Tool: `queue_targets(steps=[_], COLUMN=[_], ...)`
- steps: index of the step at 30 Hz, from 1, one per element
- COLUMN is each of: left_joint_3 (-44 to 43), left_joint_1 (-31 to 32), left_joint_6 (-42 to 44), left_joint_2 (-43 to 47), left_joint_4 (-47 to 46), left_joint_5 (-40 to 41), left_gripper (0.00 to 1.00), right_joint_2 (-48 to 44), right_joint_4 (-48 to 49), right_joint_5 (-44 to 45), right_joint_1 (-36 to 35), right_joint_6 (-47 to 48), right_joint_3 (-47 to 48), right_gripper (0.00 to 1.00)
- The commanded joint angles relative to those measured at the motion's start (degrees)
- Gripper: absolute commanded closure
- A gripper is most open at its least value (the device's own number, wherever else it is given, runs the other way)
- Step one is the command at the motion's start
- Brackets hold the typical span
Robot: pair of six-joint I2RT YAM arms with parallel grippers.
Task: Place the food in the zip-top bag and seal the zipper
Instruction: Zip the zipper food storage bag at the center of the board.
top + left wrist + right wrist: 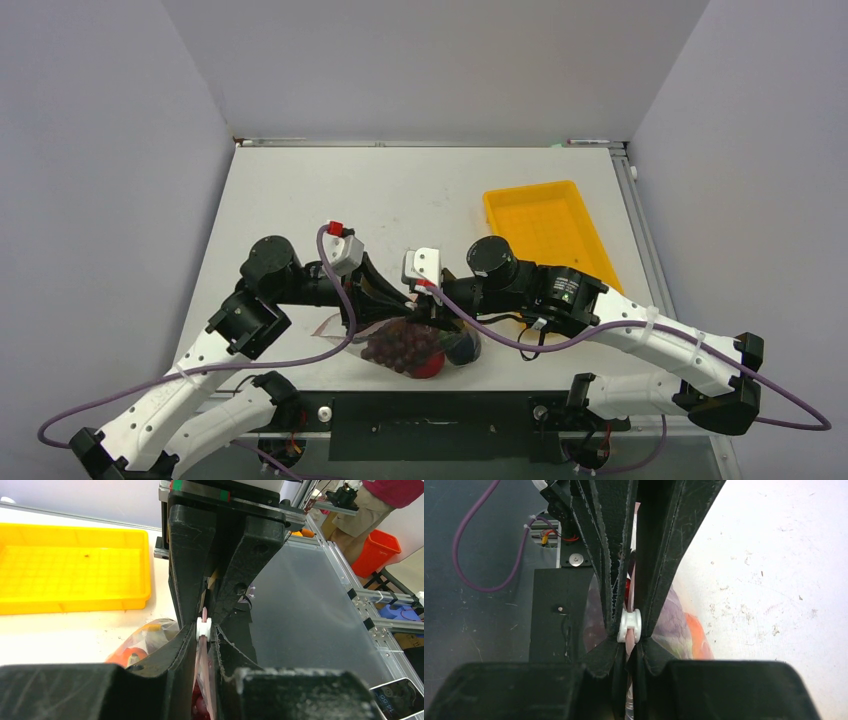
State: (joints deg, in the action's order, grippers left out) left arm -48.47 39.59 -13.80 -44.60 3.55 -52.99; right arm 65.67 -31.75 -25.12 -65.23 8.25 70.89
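Note:
The zip-top bag (415, 348) lies at the table's near edge, holding the food: a dark red grape bunch (400, 345), a red piece (429, 367) and a dark eggplant (463, 347). My left gripper (398, 300) and right gripper (428, 300) meet tip to tip above it. In the left wrist view my left gripper (204, 639) is shut on the pinkish-red zipper (203, 665), with a white slider (203, 626) at its tips. In the right wrist view my right gripper (630, 645) is shut on the same strip, behind the slider (630, 625). An orange piece (127, 656) shows through the plastic.
A yellow tray (548, 225) stands at the back right of the table, with nothing in it; it also shows in the left wrist view (70, 570). The bag is just inside the table's front edge, short of the black base plate (430, 410).

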Motion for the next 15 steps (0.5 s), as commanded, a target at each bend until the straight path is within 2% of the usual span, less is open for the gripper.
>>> queue_targets(steps=[1, 4, 15], left_joint_3=[-0.18, -0.22, 0.32], left_joint_1=[-0.14, -0.14, -0.12], left_joint_6=[0.33, 0.93, 3.67], left_joint_2=[0.14, 0.41, 1.97], left_joint_4=[-2.51, -1.63, 3.15], left_joint_5=[-1.49, -1.24, 1.57], left_gripper=[0.92, 1.0, 1.0], right_joint_2=[-0.89, -1.09, -7.32], right_joint_4=[4.07, 4.45, 10.37], right_joint_5=[-0.44, -0.24, 4.58], right_joint_1=[0.37, 0.37, 0.37], right_joint_6=[-0.36, -0.65, -2.19], right_joint_3=[0.94, 0.83, -1.38], right_gripper=[0.95, 0.95, 0.95])
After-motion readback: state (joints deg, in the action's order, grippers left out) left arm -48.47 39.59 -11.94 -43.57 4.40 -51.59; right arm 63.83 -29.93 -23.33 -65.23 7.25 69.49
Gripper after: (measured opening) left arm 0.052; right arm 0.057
